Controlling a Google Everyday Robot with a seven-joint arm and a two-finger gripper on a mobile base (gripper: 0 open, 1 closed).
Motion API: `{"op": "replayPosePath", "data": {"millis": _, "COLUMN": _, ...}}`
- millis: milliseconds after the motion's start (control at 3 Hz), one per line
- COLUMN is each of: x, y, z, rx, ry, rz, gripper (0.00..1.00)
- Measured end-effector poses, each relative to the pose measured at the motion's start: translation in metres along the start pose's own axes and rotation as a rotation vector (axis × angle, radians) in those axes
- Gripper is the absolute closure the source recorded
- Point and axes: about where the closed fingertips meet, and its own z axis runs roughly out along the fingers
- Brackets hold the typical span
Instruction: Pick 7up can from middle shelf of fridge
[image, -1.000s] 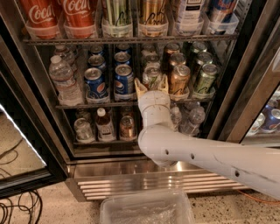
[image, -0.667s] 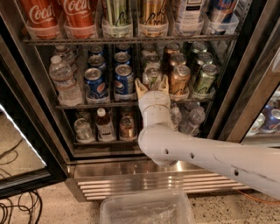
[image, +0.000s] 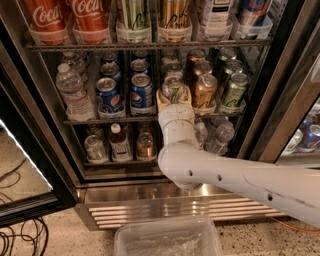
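**Camera view, sole view.**

- Item: 7up can (image: 172, 87). Location: front of its row on the middle shelf (image: 90, 120) of the fridge (image: 150, 202), in a clear tray. A Pepsi can (image: 141, 92) stands just to its left in the picture and a bronze can (image: 204, 90) just to its right.
- Appearance: pale silvery body with green markings and a silver top with the tab visible. It stands upright. The lower body is hidden behind the gripper.
- Gripper (image: 174, 100): inside the fridge at shelf level, on the end of the white arm (image: 240, 180). The tan fingers (image: 161, 101) are spread, one on each side of the can's lower half. No firm pinch is evident.
- Step in hand, as judged: closing on the can.
- Handling notes:
  - Keep the can centred between the pads and close squarely on the body.
  - Lift only enough to clear the tray lip.
  - Draw straight back toward the door opening, because the neighbours stand close on both sides.
  - A thin-walled can likely dents under heavy squeeze, and it may be slick if cold and damp.
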Motion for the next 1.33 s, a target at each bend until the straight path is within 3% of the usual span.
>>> {"op": "replayPosePath", "data": {"millis": 333, "x": -0.007, "y": 0.003, "z": -0.003, "rx": -0.034, "ry": 0.008, "rz": 0.0, "gripper": 0.98}}
{"op": "replayPosePath", "data": {"millis": 667, "x": -0.032, "y": 0.002, "z": -0.005, "rx": -0.092, "ry": -0.01, "rz": 0.025, "gripper": 1.0}}
{"op": "replayPosePath", "data": {"millis": 1333, "x": -0.058, "y": 0.005, "z": -0.021, "rx": -0.276, "ry": 0.047, "rz": 0.106, "gripper": 1.0}}
